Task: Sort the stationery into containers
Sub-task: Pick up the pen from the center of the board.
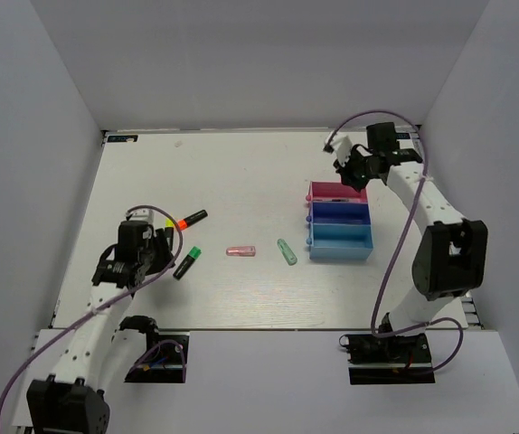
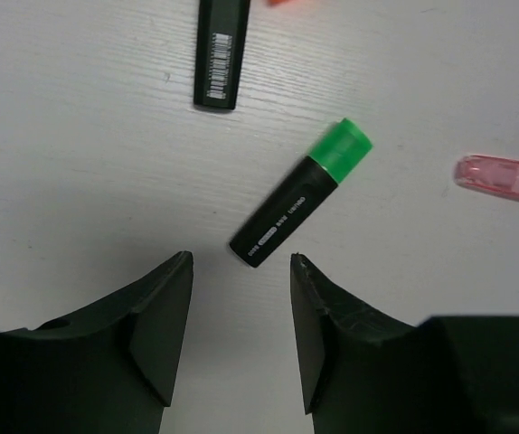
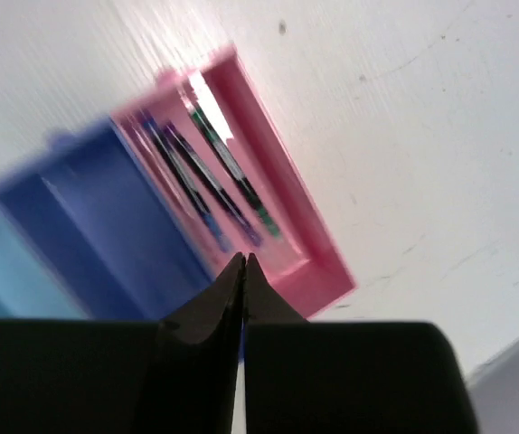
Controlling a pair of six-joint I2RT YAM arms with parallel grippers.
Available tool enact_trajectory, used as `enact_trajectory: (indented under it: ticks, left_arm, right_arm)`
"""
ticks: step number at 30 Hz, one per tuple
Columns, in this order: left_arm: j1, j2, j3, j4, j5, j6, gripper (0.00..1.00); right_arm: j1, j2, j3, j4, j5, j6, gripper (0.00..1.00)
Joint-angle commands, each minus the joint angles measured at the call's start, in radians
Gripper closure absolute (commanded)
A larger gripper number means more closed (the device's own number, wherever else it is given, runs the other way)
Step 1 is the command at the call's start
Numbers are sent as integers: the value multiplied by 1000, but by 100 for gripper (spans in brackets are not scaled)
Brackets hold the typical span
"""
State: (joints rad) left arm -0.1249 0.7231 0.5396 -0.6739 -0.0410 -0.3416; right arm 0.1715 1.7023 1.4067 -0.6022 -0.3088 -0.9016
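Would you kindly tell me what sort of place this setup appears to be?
Probably a lab robot test cell: a white table boxed in by plain walls, with a left arm and right arm mounted at its near edge.

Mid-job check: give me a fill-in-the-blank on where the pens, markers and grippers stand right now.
1. Of the three trays, the thin dark pens lie in the ____ one.
2. The right gripper has its jaws ____.
3. The left gripper has its jaws ____, with nothing between them.
4. The black marker lying just ahead of the left gripper has a ____ cap.

Missing words: pink; shut; open; green.
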Motion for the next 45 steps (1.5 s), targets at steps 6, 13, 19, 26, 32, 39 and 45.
enact_trajectory:
  ticks: [6,13,19,26,32,39,45]
  left_arm:
    - [16,408,215,42,-63,102,41]
    - [7,691,424,40,-132,180,41]
    - [5,835,480,51,-138,177,41]
    - [2,935,488,53,-152,173,41]
    - [2,970,461,85,-149,171,53]
    - [8,1009,431,105,-109,164,68]
    - [2,940,445,87,-44,162,100]
  right_arm:
    - [-13,-390,-142,-67,-481,592,26]
    - [-6,-589,-334,-1,-526,638,25]
    - [-27,-668,-400,22,-546,672,24]
    - [-50,-687,-434,36,-555,685,22]
    - [-75,-687,-446,42,-584,696,22]
    - [-104,-688,-454,41,-609,707,22]
    - [-129,-682,-462,38,-639,699,21]
